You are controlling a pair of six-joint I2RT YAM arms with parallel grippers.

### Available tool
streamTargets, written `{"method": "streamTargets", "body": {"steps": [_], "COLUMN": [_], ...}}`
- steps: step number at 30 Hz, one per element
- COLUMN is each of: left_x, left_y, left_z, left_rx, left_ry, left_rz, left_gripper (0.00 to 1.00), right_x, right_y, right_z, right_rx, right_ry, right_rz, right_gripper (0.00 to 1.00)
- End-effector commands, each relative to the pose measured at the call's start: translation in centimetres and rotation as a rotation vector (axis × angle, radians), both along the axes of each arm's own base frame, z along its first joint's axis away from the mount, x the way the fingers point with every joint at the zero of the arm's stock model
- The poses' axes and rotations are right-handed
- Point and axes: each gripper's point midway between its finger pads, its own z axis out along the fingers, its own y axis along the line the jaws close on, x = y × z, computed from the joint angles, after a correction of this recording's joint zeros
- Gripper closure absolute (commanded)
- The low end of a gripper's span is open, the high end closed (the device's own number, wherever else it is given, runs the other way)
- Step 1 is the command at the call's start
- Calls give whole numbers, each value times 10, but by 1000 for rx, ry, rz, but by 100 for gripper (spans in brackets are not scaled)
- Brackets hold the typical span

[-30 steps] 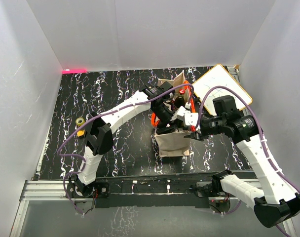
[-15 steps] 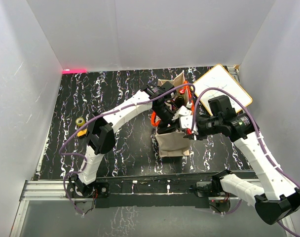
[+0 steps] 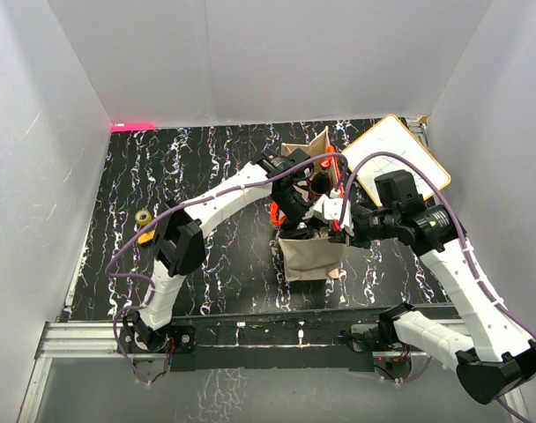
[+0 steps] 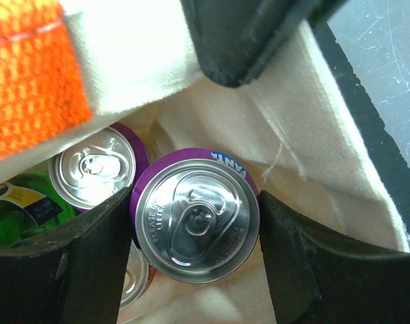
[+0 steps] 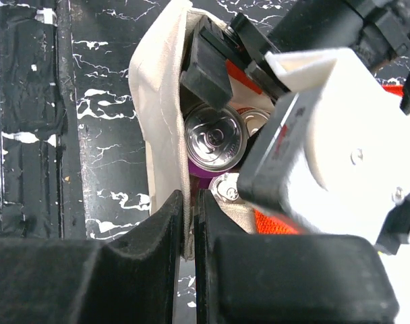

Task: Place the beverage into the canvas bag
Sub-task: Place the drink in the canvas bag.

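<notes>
Black marbled worktop. Rim of bag clamped by right pincer, so mouth held open; purple can gripped by left pincer inside.

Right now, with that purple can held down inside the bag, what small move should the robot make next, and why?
Probably open the left gripper and let go. It grips the purple Fanta can well inside the canvas bag, close over the other cans, and the right gripper pinches the bag's rim, holding it open.
</notes>
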Motion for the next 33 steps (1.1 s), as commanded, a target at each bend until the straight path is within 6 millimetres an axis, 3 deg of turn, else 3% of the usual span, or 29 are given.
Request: {"method": "streamTargets", "body": {"steps": [1,5,12,22,33], "left_x": [-22,-22,-26,-34,-30], "left_y": [2,3,4,10,9], "left_z": [16,15,4,-6,-4], "left_rx": [-110,-143,-157,-136,-127], "left_ry": [-19,-56,-76,-67,-78], "left_rz": [-128,-182,-253,-310,-318], "left_gripper": [100,100,93,68,52], "right_x": [-17,-17,-16,-18,-19], "right_y": [5,5,5,-1,-4], "right_z": [44,51,43,32,24], "right_rx": [138,168,165,147,135], "right_ry": [-61,-65,-45,-40,-36], "right_rz": [-32,-60,-78,-106,-119], "right_gripper": [92,92,92,92,92]}}
